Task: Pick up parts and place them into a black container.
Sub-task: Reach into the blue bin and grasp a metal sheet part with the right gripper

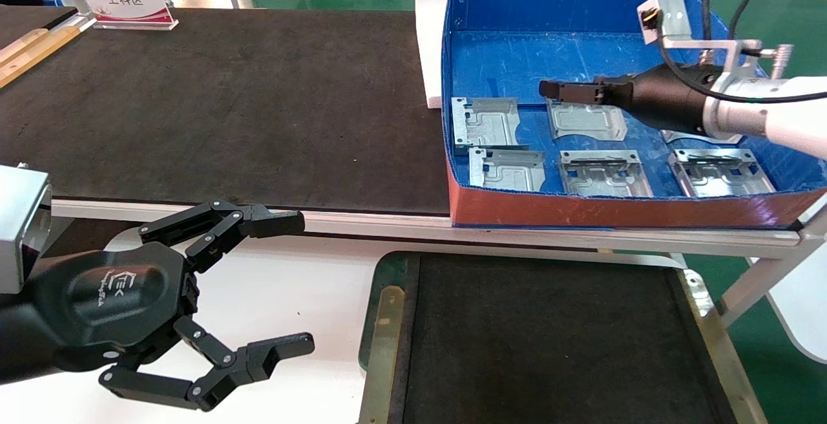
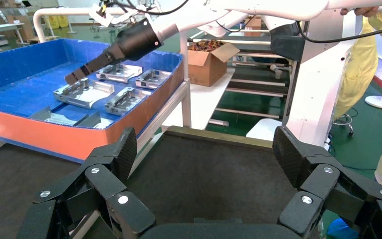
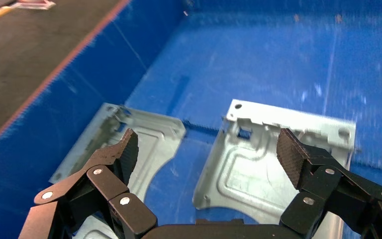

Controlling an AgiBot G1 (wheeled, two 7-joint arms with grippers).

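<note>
Right wrist view shows one part (image 3: 273, 159) lying flat on the blue box (image 3: 258, 55) floor, framed between the spread fingers of the right gripper (image 3: 206, 149), which hovers above it and holds nothing. The other parts lie along the box's front edge and left wall, with one behind the front row under the right arm. The black container (image 1: 381, 320) sits bare, in front of the box. The left gripper (image 1: 284, 285) waits open beside the container's left rim. Risk: the thin plate lies flush, so fingers may skid or snag a neighbouring plate.
</note>
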